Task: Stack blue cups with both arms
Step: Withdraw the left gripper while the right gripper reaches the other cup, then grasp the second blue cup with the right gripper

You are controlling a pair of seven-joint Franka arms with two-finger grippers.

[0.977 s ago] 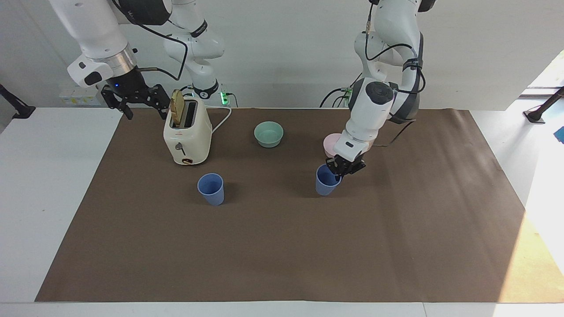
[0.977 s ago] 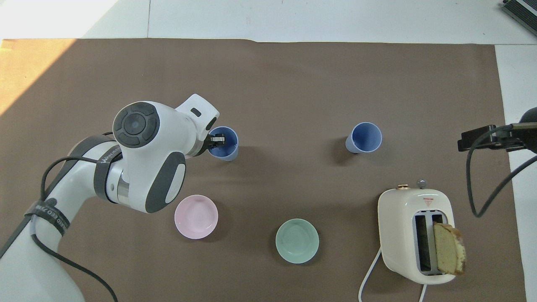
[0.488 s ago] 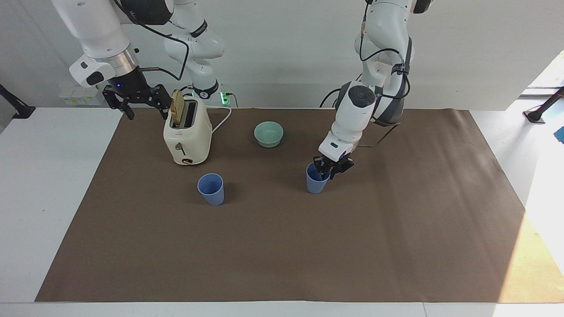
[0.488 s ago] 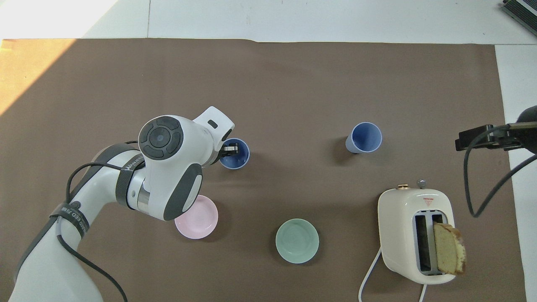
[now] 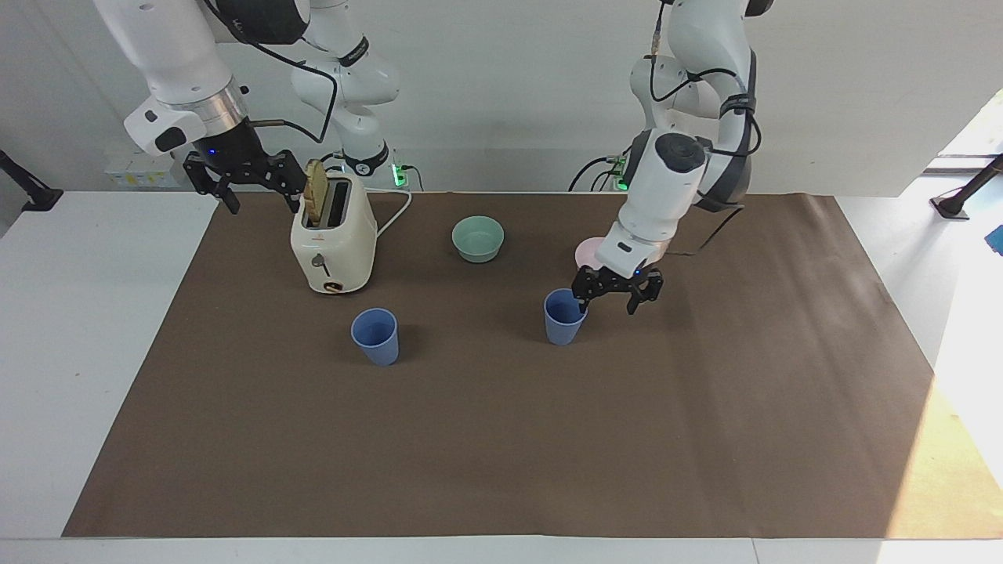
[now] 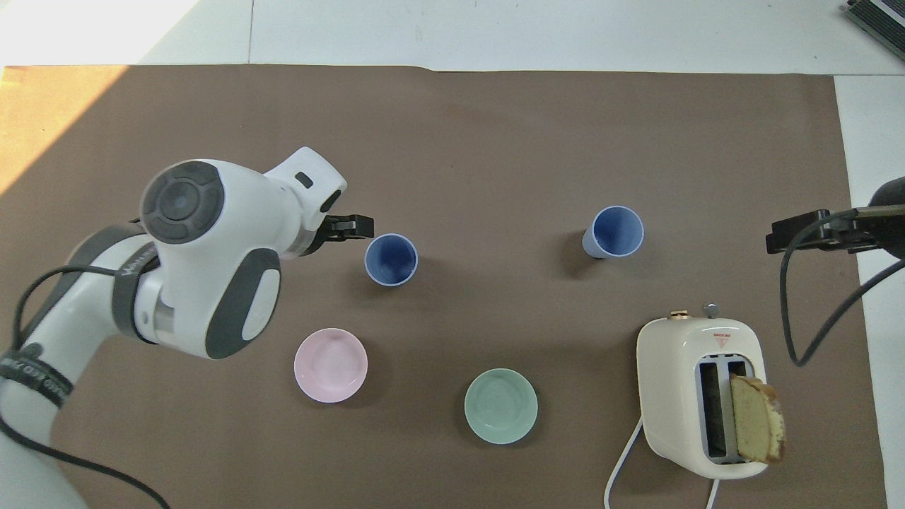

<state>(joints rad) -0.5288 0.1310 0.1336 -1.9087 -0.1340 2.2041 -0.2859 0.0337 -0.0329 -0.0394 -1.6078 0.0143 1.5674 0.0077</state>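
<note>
Brown paper covers my table. My right gripper point(image 5: 244, 185) waits spread above the toaster point(image 5: 333, 244). One blue cup point(image 5: 375, 336) stands by it; the other cup point(image 5: 563, 316) sits beside my splayed, empty left gripper point(image 5: 617, 291). I should leave that cup standing and draw my left gripper away.

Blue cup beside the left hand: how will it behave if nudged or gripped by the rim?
The blue cup narrows toward its base and stands tall, so a high nudge probably tips it. It looks like thin, empty plastic, so likely light and may slide on the brown mat. The open left hand could flex the rim.
</note>
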